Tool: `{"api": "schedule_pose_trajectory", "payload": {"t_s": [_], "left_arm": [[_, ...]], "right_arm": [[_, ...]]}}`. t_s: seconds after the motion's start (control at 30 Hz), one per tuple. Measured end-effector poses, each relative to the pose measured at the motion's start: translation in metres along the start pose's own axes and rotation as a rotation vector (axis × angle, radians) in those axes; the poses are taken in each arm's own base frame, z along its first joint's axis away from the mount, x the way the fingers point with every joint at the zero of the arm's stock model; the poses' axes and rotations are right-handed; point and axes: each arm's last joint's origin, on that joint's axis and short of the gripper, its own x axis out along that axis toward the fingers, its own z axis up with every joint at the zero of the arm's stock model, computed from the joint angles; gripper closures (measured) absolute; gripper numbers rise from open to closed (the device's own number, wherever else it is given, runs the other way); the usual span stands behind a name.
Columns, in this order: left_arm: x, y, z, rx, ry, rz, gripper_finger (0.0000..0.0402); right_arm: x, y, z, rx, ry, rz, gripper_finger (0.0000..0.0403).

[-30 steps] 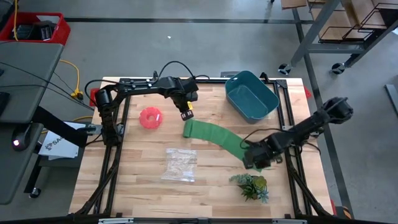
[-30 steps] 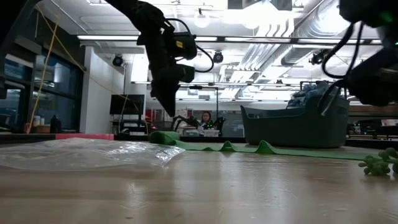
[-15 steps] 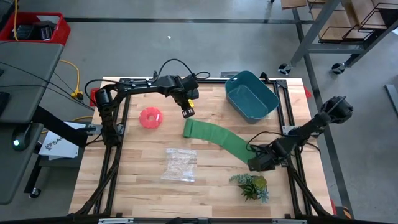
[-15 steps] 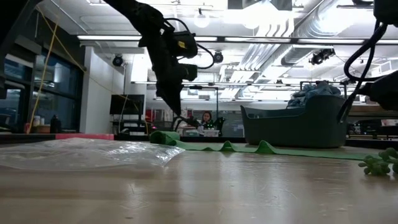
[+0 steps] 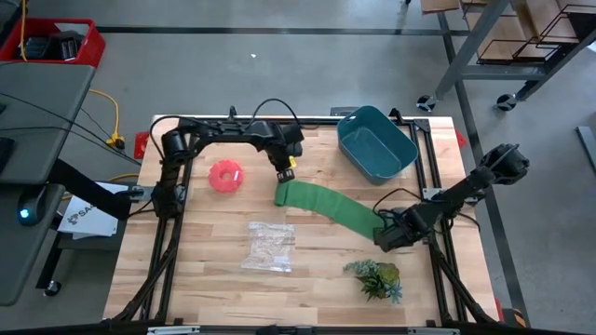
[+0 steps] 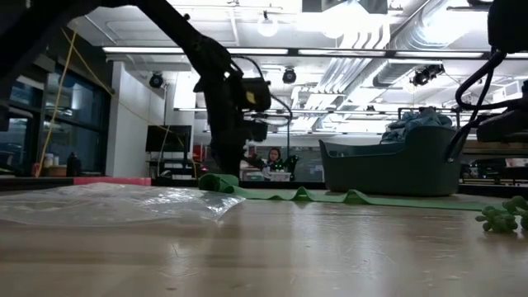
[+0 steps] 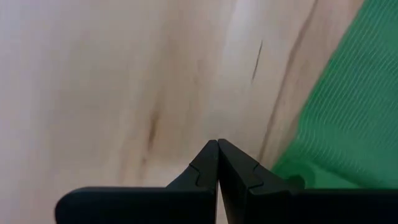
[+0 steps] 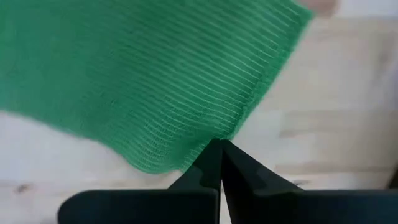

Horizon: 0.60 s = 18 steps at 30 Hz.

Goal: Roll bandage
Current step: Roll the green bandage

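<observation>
Green fabric first: from the high view I've got the bandage [image 5: 328,207] lying flat and unrolled across the middle of the wooden bench [image 5: 205,251], running diagonally from near the pink ring [image 5: 224,176] down toward the right side. My left claw [image 5: 288,173] sits just above the upper-left end of the strip, fingers pressed together, nothing in them. My right claw [image 5: 384,236] is down at the lower-right end, also pinched shut. Teal tub [image 5: 376,142] is at the back right, the clear plastic bag [image 5: 269,246] is in front of the strip, and the leafy plant sprig [image 5: 375,277] is near the front right, close to the right claw.

Low view: the bandage [image 6: 330,196] shows as a thin wavy green line across the bench, with a small bump at its left end. The left claw [image 6: 226,165] hangs right above that bump. The bag [image 6: 124,202] sprawls in the foreground on the left, the tub [image 6: 388,165] stands behind the strip, and the sprig [image 6: 503,216] peeks in at the right edge. A person is sitting way back in the room.

Left wrist view: fingertips [image 7: 211,163] closed tight against each other over bare wood, bandage [image 7: 336,106] edge just beside them.

Right wrist view: fingertips [image 8: 214,160] also closed, meeting right at the edge of the ribbed green fabric [image 8: 143,81]. I can't tell whether they're actually nipping the fabric or only touching it.
</observation>
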Motion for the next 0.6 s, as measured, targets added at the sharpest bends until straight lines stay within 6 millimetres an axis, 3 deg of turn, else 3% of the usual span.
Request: {"api": "schedule_pose_trajectory", "payload": {"t_s": [0.6], "left_arm": [[0.004,-0.014,-0.017,0.024,0.2,-0.039,0.0401]], "right_arm": [[-0.003,-0.008,0.019,0.03,-0.084,-0.129,0.0403]]}}
